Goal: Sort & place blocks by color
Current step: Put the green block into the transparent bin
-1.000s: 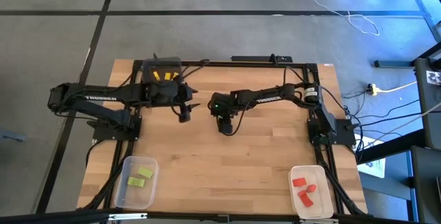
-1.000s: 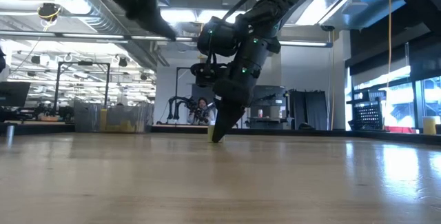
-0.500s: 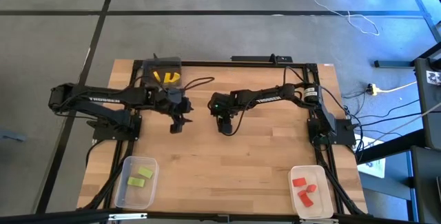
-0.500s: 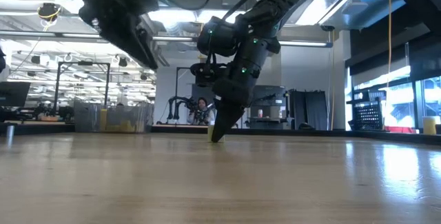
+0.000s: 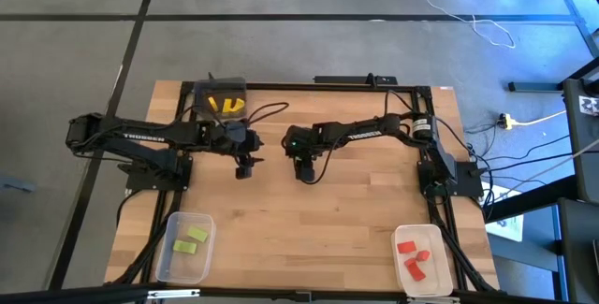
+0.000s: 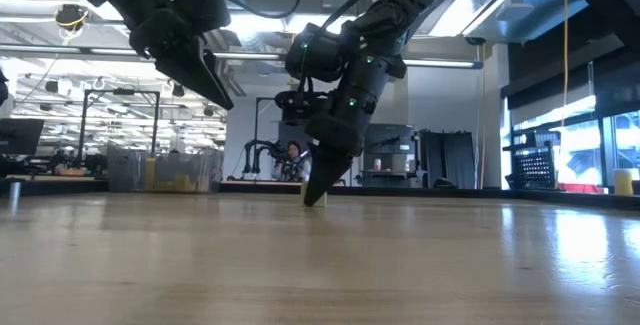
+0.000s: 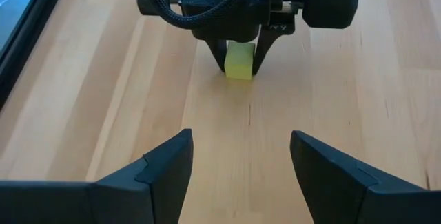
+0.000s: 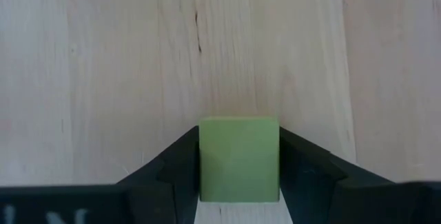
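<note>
My right gripper (image 5: pixel 307 176) stands mid-table, fingers down at the wood (image 6: pixel 316 197), shut on a light green block (image 8: pixel 239 158). The left wrist view shows that block (image 7: pixel 240 65) between its fingers. My left gripper (image 5: pixel 245 166) hangs open above the table (image 6: pixel 220 93), just left of the right one and facing it (image 7: pixel 239 147); it holds nothing. Yellow blocks (image 5: pixel 225 104) lie in the dark bin, green blocks (image 5: pixel 188 240) in the near-left clear bin, and red blocks (image 5: pixel 412 259) in the near-right clear bin. My right gripper pinches the light green block between its two fingers, one pad on each opposite side face (image 8: pixel 204 162). The fingers (image 7: pixel 219 53) come from above, slanting down. The block stands upright with its underside on the table.
The dark bin (image 5: pixel 221 87) stands at the far edge behind the left arm. One clear bin (image 5: pixel 168 267) sits at the near-left corner, another (image 5: pixel 401 276) at the near-right corner. Bare wood (image 5: pixel 309 238) lies between the two clear bins.
My left gripper has swung away from the dark bin toward the middle of the table and come down lower, turning to face the right gripper. The right gripper and the green block have kept still.
</note>
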